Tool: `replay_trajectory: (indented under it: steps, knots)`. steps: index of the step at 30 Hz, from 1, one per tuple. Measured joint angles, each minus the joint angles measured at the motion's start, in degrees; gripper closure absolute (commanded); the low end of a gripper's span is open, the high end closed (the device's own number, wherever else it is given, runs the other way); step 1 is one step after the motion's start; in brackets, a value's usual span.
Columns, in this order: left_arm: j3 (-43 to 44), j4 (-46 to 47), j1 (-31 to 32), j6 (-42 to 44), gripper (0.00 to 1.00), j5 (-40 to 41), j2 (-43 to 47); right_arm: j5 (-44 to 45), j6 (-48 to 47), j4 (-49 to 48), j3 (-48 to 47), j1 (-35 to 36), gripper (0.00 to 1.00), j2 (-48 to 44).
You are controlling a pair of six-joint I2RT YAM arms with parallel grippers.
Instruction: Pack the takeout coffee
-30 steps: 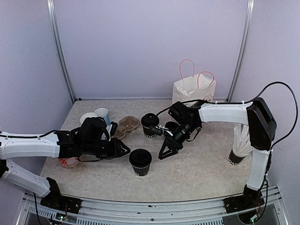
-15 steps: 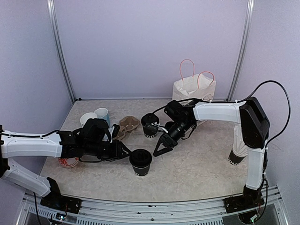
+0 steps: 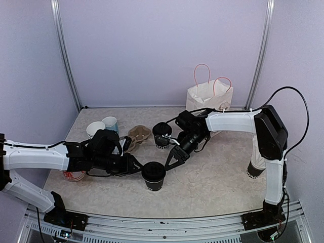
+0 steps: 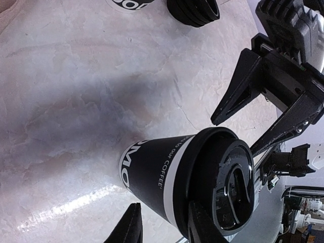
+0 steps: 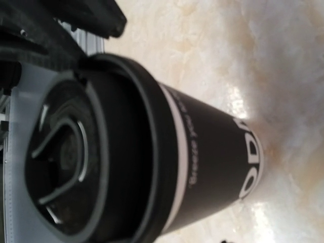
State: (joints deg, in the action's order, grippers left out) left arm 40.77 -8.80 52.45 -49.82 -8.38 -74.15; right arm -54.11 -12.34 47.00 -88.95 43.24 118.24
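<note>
The left gripper [image 3: 137,167], low in the middle of the overhead view, has its fingers [image 4: 132,227] a little parted and pinching nothing, tips right at the left side of the near takeout coffee [image 3: 153,175]. The right gripper [image 3: 171,159] hangs half open just upper right of that lid. The second takeout coffee [image 3: 162,134] stands further up the counter [image 3: 217,177], beside a pulp cup carrier [image 3: 139,135]. A paper bag [image 3: 209,97] stands behind.

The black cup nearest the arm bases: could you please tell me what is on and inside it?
A black plastic lid covers the cup; its contents are hidden beneath that lid.
</note>
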Motion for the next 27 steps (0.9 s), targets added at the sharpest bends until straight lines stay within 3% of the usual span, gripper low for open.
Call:
replay_trajectory:
  steps: [13,20,27]
  knots:
    - [2.40,-1.57,1.64,3.04,0.74,4.42,-4.00,-0.68,1.60,1.36,-0.50,0.04,0.55,0.72]
    - [1.31,3.96,1.66,4.04,0.75,7.63,-6.88,-0.35,2.51,2.23,-0.44,0.28,0.56,0.92]
    - [4.22,2.16,3.50,5.33,0.69,12.22,-7.80,-0.70,2.43,2.47,-0.46,0.39,0.56,0.96]
